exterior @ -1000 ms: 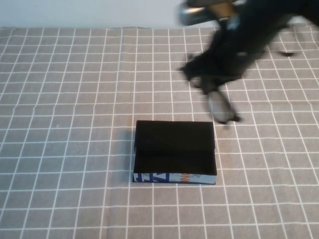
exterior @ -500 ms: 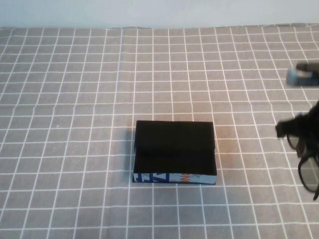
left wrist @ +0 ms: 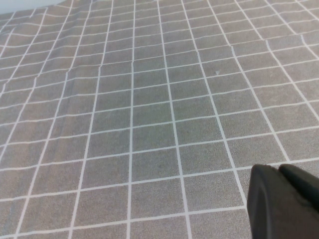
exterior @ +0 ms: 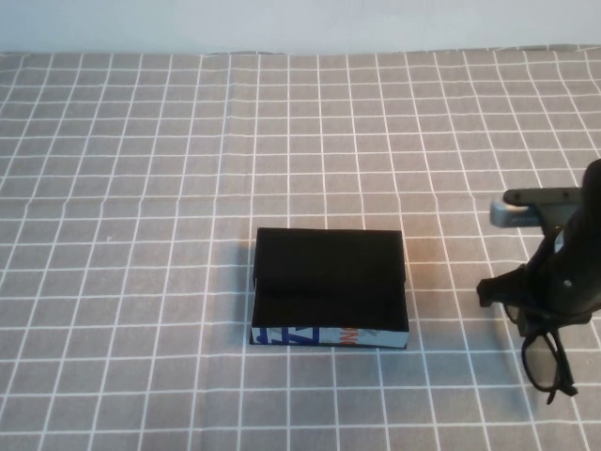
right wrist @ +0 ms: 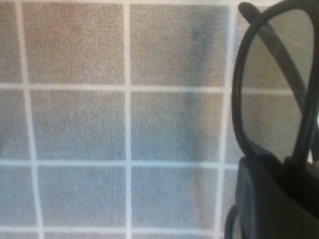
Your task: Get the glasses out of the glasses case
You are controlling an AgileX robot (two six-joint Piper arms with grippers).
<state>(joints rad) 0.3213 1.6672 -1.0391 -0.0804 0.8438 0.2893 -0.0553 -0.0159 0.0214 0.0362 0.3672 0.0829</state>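
My left gripper [left wrist: 284, 199] is off by itself above bare cloth, its fingers' state unclear. The glasses case [exterior: 329, 287] lies open mid-table. Well to its right, my right gripper [exterior: 537, 315] clamps the glasses [exterior: 545, 362], which dangle lens-down just over the tablecloth [exterior: 141, 188].

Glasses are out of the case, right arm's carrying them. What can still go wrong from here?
1. The right gripper holds the glasses by the middle, the rest dangling below; they may swing or slip.
2. They hang near the high view's right edge, so a set-down here might land partly out of it.
3. The glasses case lies open; a return sweep might knock it.

The left gripper is parked over bare cloth.
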